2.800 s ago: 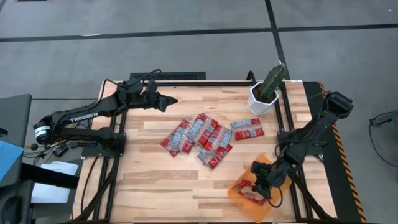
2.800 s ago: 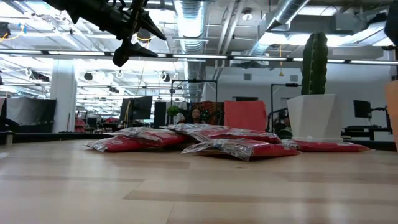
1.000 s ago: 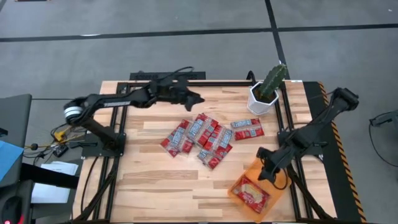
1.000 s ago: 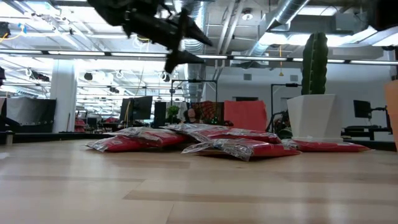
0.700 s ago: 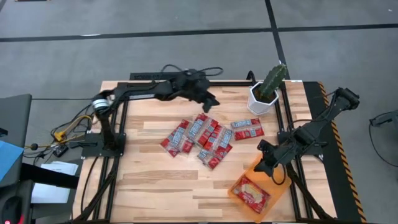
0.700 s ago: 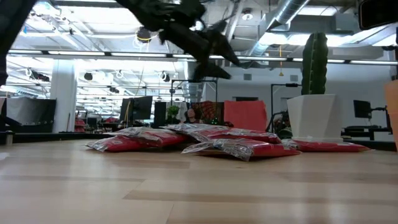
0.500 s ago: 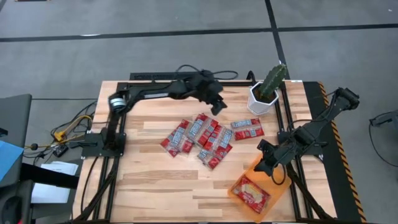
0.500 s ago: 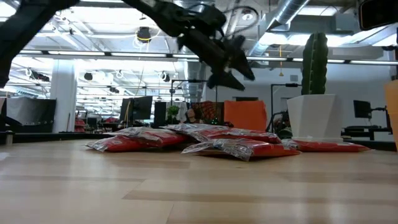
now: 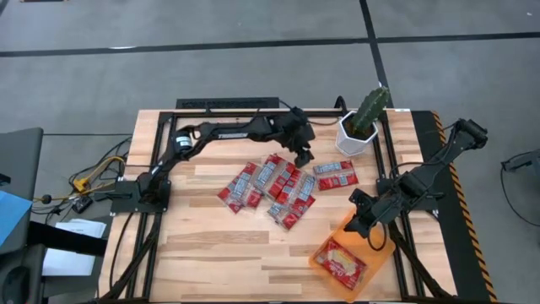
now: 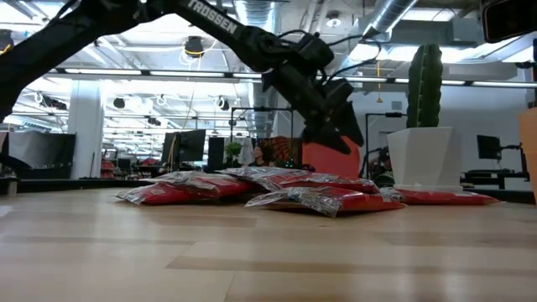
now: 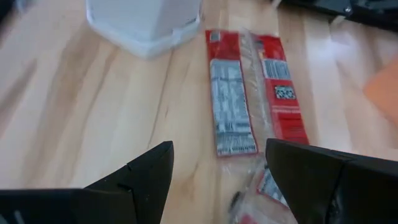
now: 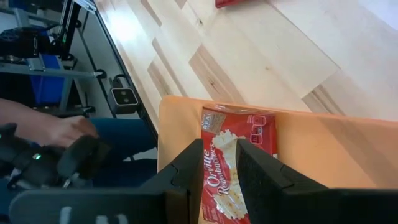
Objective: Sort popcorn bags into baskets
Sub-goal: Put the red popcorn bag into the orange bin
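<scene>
Left gripper (image 9: 301,157) was part open, empty, hovering just above the pair of bags (image 9: 336,175) near the pot (image 9: 355,135) w/ cactus. Looked like a reach; next prob drop and pinch. Right gripper (image 9: 361,229), mostly closed and empty, sat over the basket (image 9: 321,252), one bag (image 9: 340,265) in it.

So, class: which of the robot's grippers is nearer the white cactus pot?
Left. The left gripper hangs just beside the white cactus pot; the right gripper is farther off, over the orange basket.
</scene>
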Tool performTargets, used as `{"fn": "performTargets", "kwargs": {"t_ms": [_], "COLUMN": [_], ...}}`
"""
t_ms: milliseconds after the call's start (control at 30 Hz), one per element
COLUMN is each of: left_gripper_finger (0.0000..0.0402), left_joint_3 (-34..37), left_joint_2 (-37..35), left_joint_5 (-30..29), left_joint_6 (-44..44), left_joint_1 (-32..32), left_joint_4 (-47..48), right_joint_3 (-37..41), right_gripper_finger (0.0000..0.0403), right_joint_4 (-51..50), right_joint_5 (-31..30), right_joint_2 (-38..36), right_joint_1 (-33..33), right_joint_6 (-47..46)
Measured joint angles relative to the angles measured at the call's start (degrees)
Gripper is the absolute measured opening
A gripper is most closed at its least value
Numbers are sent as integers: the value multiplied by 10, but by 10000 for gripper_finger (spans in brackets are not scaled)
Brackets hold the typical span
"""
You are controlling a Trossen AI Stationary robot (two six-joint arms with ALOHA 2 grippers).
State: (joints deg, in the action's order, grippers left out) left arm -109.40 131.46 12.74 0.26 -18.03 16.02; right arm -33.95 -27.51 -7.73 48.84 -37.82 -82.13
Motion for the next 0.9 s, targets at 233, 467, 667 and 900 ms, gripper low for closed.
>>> {"fn": "performTargets", "kwargs": {"t_ms": [233,467,667,900], "left_gripper_finger": [228,93,7,0], "left_joint_3": [0,0,2,5], "left_joint_2": [0,0,16,37], "left_joint_5": [-31,-37,-3,-8], "left_joint_6": [82,119,99,89], "left_joint_1": [30,47,46,58], "left_joint_4": [-24,-41,-55,-70], "right_joint_3": [0,0,0,0], "right_gripper_finger": [118,118,118,118], "right_joint_4": [-10,-13,-25,-26], "right_joint_5": [-5,-16,-19,-20], "right_joint_2": [0,0,0,0], "right_joint_1": [1,1,1,1], "right_joint_6": [-1,-1,-4,-5]}}
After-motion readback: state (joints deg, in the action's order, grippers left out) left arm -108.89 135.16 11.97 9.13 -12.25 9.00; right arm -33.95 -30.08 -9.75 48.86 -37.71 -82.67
